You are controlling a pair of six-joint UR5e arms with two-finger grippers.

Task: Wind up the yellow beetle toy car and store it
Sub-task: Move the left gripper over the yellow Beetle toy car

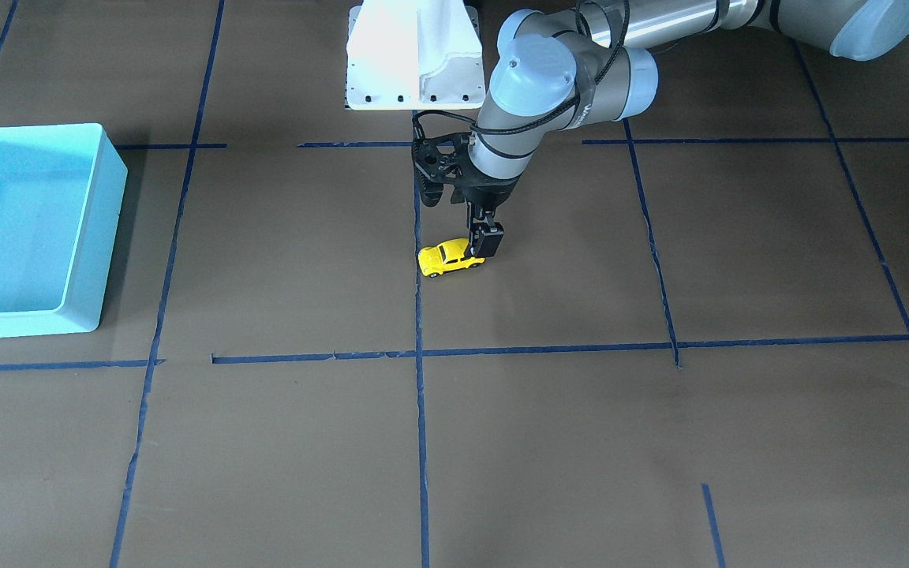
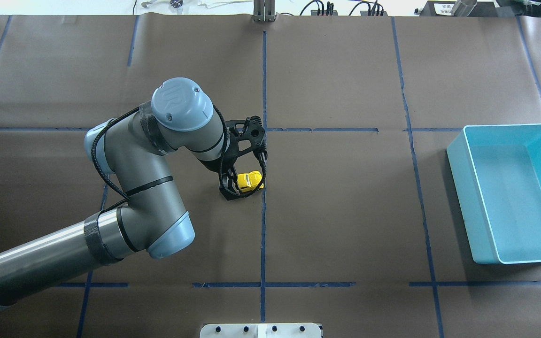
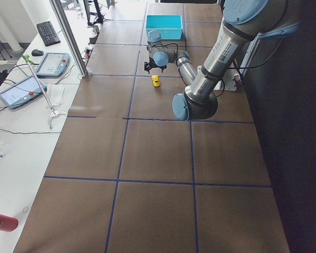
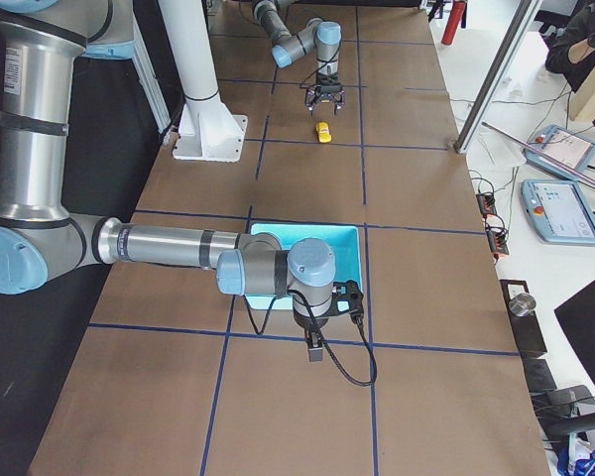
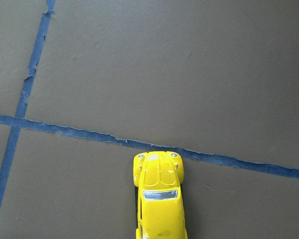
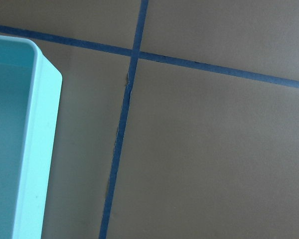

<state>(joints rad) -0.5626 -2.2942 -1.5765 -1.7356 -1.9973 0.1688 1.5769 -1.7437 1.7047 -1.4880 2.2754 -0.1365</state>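
Note:
The yellow beetle toy car (image 1: 447,259) stands on its wheels on the brown table, by the central blue tape line. It also shows in the overhead view (image 2: 250,180) and fills the bottom middle of the left wrist view (image 5: 160,199). My left gripper (image 1: 486,246) points down over the car's rear, with its fingers (image 2: 227,188) wide open above the car, not holding it. My right gripper (image 4: 317,349) hangs low beside the turquoise bin (image 4: 352,238). It is open.
The turquoise bin (image 2: 460,188) is empty and stands on the table's right side, far from the car; its rim shows in the right wrist view (image 6: 37,149). The white robot base (image 1: 415,55) stands behind the car. Blue tape lines cross the table.

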